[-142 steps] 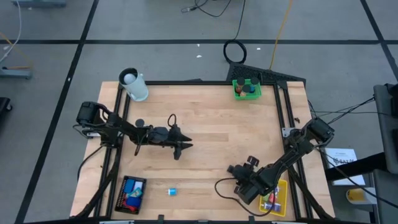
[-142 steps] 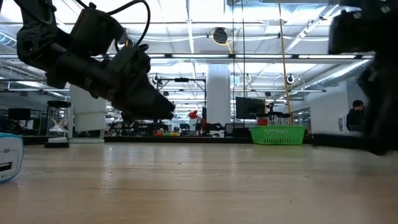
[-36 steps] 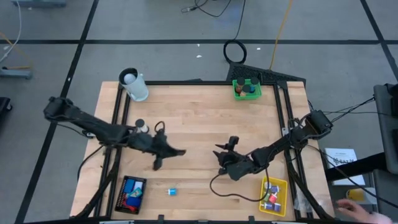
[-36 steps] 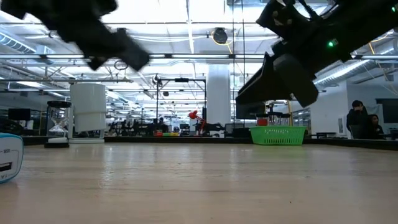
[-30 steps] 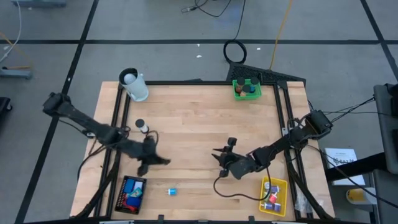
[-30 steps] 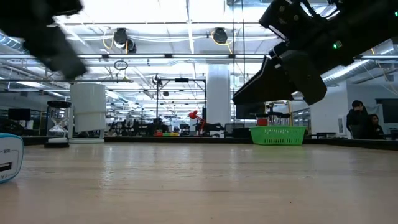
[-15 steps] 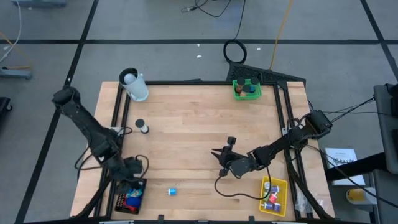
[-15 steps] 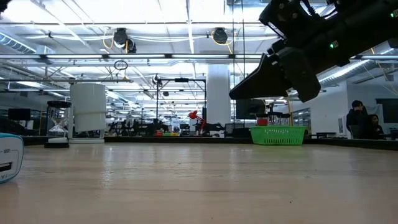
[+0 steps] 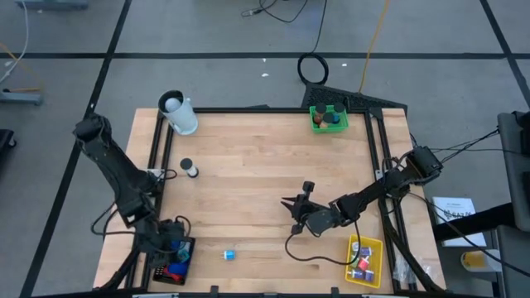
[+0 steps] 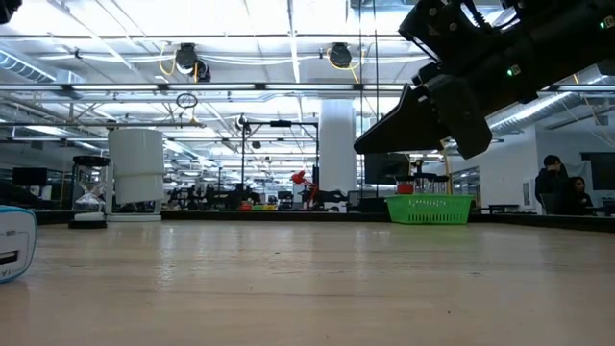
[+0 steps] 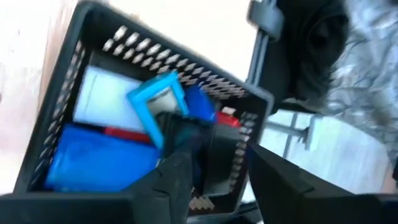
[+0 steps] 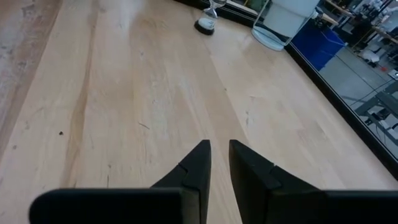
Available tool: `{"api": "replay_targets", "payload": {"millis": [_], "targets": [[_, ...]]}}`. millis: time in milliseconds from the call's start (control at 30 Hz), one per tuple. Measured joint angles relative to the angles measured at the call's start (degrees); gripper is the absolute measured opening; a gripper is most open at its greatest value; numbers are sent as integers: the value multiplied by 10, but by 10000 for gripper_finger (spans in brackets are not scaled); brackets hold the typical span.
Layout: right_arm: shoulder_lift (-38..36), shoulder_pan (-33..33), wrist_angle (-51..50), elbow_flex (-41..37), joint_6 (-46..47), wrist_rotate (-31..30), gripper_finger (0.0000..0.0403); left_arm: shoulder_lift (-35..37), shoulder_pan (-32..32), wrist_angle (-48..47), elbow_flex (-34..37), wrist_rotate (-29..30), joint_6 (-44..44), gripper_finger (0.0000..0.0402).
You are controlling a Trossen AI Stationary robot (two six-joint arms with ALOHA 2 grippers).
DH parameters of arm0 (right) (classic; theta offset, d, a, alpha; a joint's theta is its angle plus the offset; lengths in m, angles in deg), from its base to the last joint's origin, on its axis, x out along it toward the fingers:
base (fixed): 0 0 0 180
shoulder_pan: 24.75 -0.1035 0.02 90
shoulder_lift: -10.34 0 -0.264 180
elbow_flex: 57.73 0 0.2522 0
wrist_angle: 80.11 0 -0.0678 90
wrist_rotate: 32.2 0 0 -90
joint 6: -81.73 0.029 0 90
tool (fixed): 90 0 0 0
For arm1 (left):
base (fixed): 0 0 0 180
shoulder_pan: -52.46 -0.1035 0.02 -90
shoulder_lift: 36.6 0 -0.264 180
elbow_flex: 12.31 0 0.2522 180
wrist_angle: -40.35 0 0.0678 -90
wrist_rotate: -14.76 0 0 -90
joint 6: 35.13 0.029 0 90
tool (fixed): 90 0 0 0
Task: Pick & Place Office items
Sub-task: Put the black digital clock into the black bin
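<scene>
Black tray [image 9: 175,258] lies directly beneath the parted left gripper [image 11: 214,165], the teal block [image 9: 230,255] just beside it; right gripper [image 12: 219,163], nearly closed and empty, sits farther off.

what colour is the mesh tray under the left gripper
Black mesh tray, clearest in the left wrist view.

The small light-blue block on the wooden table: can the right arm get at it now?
Probably yes. The small light-blue block lies alone on bare wood, and the right pincer hovers nearby with nothing between them.
</scene>
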Motion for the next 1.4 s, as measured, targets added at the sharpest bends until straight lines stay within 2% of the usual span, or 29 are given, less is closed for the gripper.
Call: {"api": "replay_targets", "payload": {"millis": [167, 367, 567, 767, 867, 967, 1233, 1400], "targets": [[0, 0, 0, 0, 0, 0, 50, 18, -2, 18, 0, 20, 13, 187], [0, 0, 0, 0, 0, 0, 50, 62, -28, 17, 0, 57, 131, 202], [0, 6, 0, 0, 1, 0, 50, 89, -85, 11, 0, 131, 312, 180], [0, 15, 0, 0, 25, 0, 50, 85, -151, 33, 0, 289, 526, 142], [0, 16, 0, 0, 26, 0, 50, 72, -192, 99, 0, 329, 610, 122], [0, 16, 0, 0, 26, 0, 50, 45, -230, 193, 0, 312, 688, 101], [0, 16, 0, 0, 26, 0, 50, -85, -287, 405, 1, 200, 837, 38], [0, 16, 0, -1, 26, 0, 50, -185, -296, 624, 35, 106, 909, 5]]}}
